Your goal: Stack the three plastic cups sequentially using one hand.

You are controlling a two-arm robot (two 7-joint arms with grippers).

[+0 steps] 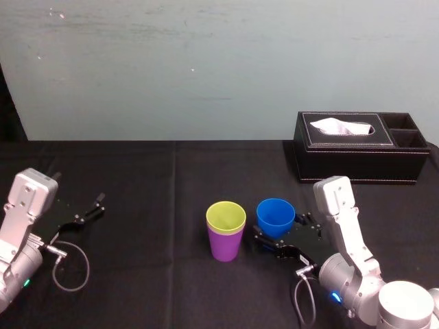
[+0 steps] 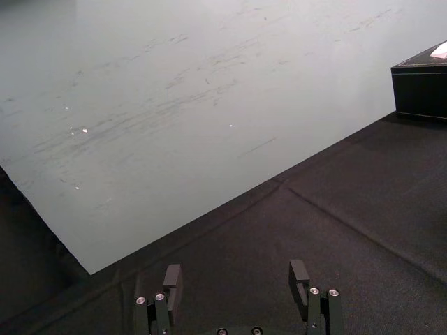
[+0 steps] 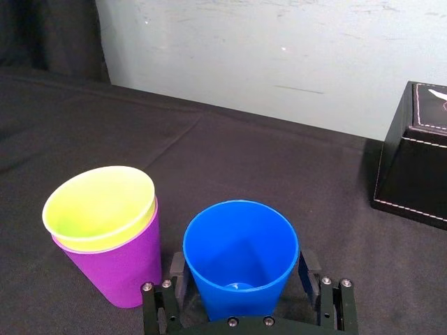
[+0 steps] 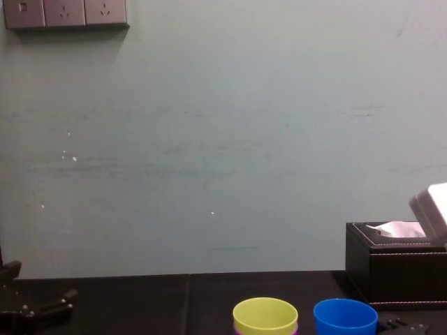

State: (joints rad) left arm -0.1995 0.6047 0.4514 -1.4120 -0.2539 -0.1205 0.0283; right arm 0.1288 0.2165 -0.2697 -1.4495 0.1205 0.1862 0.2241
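"Three cups to locate. Where does each one stand?" asks the operator.

"The yellow-green cup (image 1: pixel 226 214) sits nested inside the purple cup (image 1: pixel 225 245), upright, near the middle of the table (image 1: pixel 151 199). The blue cup (image 1: pixel 276 214) stands upright just beside that pair on the robot's right, with a narrow strip of black cloth between them."

"State of the grippers?"

"Right gripper (image 3: pixel 241 269): spread, with one of its fingers (image 3: pixel 174 269) on each side of the blue cup's lower wall. The right wrist view shows this plainly. The head view shows the gripper's body low and to the right of the cup. Whether the pads press the plastic cannot be told. Left gripper (image 2: pixel 237 279): spread, over bare cloth at the robot's far left."

"What does the chest view add? And the clearances?"

"From the side, the yellow-green rim and the blue rim stand at nearly the same height. The tissue box (image 1: pixel 360 154) stands behind and to the right, at the table's far edge by the wall (image 1: pixel 206 68) — well apart from the cups. Bare cloth runs leftward from the purple cup to the left gripper, and back from the cups to the far edge."
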